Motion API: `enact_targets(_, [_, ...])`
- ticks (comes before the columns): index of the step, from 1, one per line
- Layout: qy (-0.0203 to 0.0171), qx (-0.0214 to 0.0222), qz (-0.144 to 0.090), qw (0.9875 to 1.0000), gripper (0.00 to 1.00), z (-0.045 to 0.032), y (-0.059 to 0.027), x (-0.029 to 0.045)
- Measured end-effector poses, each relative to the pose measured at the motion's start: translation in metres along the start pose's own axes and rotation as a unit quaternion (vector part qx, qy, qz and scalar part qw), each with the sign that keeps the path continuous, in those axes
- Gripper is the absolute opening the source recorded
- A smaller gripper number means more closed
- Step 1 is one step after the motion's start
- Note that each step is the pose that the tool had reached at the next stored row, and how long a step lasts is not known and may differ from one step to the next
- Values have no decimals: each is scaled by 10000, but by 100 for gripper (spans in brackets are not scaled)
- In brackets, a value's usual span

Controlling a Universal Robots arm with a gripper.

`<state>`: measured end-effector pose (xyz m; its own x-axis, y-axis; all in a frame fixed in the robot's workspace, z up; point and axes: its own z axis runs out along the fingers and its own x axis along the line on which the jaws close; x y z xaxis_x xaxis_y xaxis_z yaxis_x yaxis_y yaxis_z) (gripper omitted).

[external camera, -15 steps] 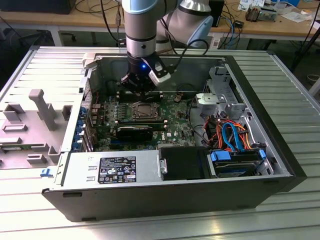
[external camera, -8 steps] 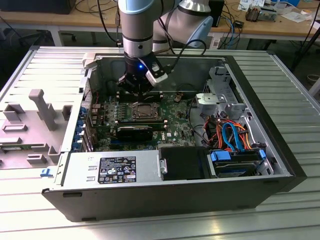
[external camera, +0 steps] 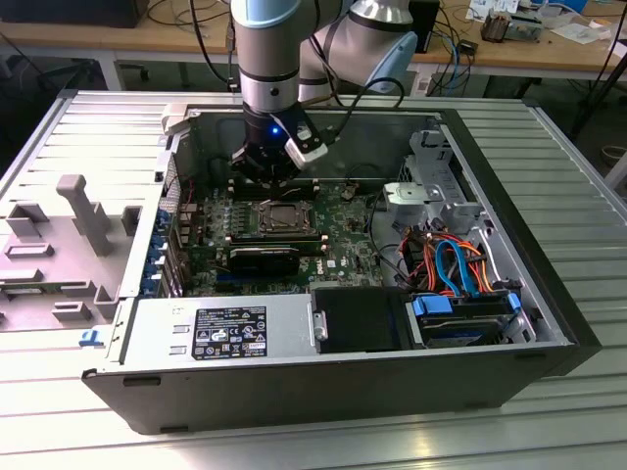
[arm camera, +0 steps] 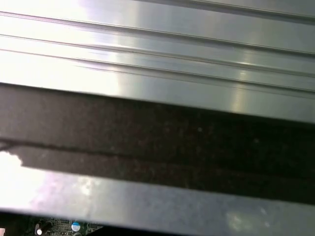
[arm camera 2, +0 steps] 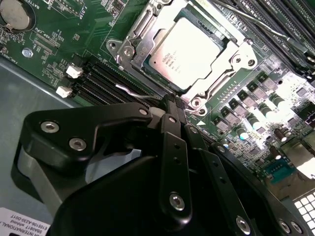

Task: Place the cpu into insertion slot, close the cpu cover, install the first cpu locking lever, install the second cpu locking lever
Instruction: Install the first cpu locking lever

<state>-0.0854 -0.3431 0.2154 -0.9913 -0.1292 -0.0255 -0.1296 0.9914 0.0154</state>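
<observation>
Nearest the second wrist camera, our gripper (arm camera 2: 170,105) hangs with its black fingers (arm camera 2: 173,147) drawn narrow, the tips close together at the socket's near edge, just beside a thin wire lever (arm camera 2: 130,90); they do not pinch it, and whether they touch it, we cannot tell. We judge the step in hand to be a locking lever, and doing it well would mean keeping the wire low and guiding it under its hook without scraping the green board (arm camera 2: 74,39). Just beyond the tips lies the cpu (arm camera 2: 189,51), a flat square with a pale, dull metal top, seated in the insertion slot (arm camera 2: 142,63). The cpu cover (arm camera 2: 231,54), a silvery frame with a square window, appears to lie down around the chip. In the exterior view, the arm stands over the socket inside the open computer case (external camera: 549,323), which rests on a ribbed metal table (external camera: 578,147).
</observation>
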Motion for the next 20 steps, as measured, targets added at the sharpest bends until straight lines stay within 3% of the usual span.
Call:
enact_targets(5, [1, 3, 77, 10000, 11, 10, 2, 30])
enact_targets(10, [-4, 12, 405, 9992, 11, 32, 2, 32])
enact_targets(20, [-5, 12, 411, 9992, 11, 54, 44, 21])
